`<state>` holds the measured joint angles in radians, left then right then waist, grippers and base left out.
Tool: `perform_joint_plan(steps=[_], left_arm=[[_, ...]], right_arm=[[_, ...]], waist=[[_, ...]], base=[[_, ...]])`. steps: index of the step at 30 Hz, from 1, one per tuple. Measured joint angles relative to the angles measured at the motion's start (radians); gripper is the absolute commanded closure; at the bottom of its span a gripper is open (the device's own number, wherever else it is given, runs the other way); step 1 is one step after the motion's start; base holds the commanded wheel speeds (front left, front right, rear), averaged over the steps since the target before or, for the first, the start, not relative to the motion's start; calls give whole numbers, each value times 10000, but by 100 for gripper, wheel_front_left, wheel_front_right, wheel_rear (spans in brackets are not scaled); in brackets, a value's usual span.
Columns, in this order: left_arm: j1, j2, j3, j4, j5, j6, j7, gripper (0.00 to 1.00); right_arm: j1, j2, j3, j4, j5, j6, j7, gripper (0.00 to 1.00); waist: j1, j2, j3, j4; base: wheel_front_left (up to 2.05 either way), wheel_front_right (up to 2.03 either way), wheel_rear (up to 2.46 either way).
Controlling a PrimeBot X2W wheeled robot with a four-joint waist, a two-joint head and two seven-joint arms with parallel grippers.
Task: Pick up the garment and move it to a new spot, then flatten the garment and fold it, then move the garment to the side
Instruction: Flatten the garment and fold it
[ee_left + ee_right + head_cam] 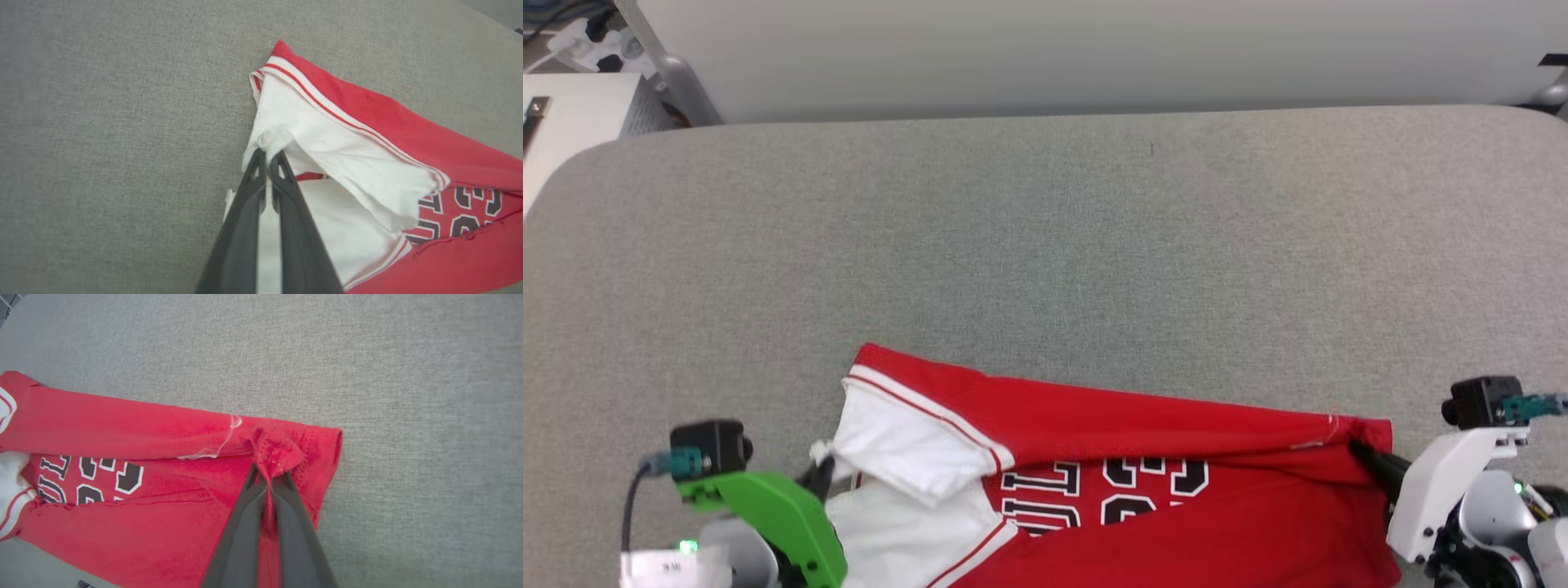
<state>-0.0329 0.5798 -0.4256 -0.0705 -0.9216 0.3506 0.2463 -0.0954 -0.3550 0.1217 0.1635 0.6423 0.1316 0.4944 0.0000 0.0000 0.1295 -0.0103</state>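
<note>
While my left claw (267, 159) clamps the white sleeve (327, 151) of the jersey (1176, 425) and my right claw (269, 479) its red hem (322, 457), the fold looks half made; finishing and shifting aside remain.

The red shirt (1176, 425) lies stretched along the near side of the grey table (1045, 245), its far edge folded over the black lettering (1094, 490). Its white sleeve (907, 445) is at the left claw (821, 474) and its red corner at the right claw (1368, 457), both touching cloth.
</note>
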Motion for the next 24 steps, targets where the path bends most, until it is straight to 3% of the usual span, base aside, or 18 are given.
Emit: perform_joint_plan(steps=[6, 11, 12, 13, 14, 15, 16, 17, 24], left_arm=[[1035, -583, -489, 336, -476, 134, -8, 100], [1038, -978, -623, 1032, -570, -190, -127, 100], [1019, -1047, -625, 1143, -581, -245, -138, 100], [995, -1091, -637, 1252, -598, -316, -180, 100], [965, -1104, -646, 1317, -616, -360, -182, 99], [913, -1110, -652, 1400, -627, -433, -186, 60], [878, -1131, -646, 1465, -648, -495, -234, 4], [865, -1145, -642, 1511, -648, -552, -291, 0], [643, -1120, -384, 1181, -384, -621, -1166, 0]], right_arm=[[848, 606, -583, 274, -345, 0, -562, 100], [1143, 945, -669, 408, -548, 0, -809, 99], [1145, 1001, -704, 433, -558, 0, -865, 90], [1145, 1032, -717, 460, -575, 0, -871, 33], [1145, 1045, -727, 481, -577, 0, -872, 0], [1145, 1051, -731, 483, -587, 0, -907, 0], [1151, 1053, -734, 460, -619, 0, -974, 0], [1153, 1078, -754, 424, -631, 0, -1041, 0], [1570, 1099, -1028, -500, -913, 0, -1429, 0]], waist=[[0, 0, -165, 70], [0, 0, -91, 58], [0, 0, -78, 52], [0, 0, -77, 49], [0, 0, -85, 49], [0, 0, -99, 47], [0, 0, -123, 47], [0, 0, -151, 48], [0, 0, -460, 67]], base=[[0, 0, 0], [0, 0, 0], [0, 0, 0], [0, 0, 0], [0, 0, 0], [0, 0, 0], [0, 0, 0], [0, 0, 0], [0, 0, 0]])
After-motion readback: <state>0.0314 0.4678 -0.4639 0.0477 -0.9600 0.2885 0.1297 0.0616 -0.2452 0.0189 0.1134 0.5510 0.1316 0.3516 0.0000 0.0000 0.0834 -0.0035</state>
